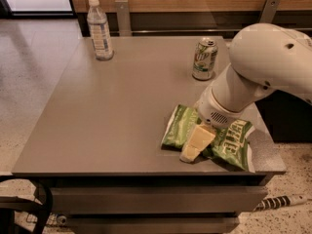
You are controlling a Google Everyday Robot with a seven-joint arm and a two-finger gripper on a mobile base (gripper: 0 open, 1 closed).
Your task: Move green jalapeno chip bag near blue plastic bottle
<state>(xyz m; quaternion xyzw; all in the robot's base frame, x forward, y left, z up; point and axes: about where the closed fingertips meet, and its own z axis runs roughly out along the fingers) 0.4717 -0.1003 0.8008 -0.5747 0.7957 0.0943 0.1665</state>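
Jaws on 1 chip bag nr front edge; 1 bottle, 1 can.

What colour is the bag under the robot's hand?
The chip bag is light green with white lettering, camera view; the gripper lies over it.

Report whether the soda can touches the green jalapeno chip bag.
Apart: the camera view shows bare tabletop between soda can and green jalapeno chip bag; the gripper sits over the bag.

soft even indoor light, bright glare top left; gripper over the chip bag casts a faint shadow.
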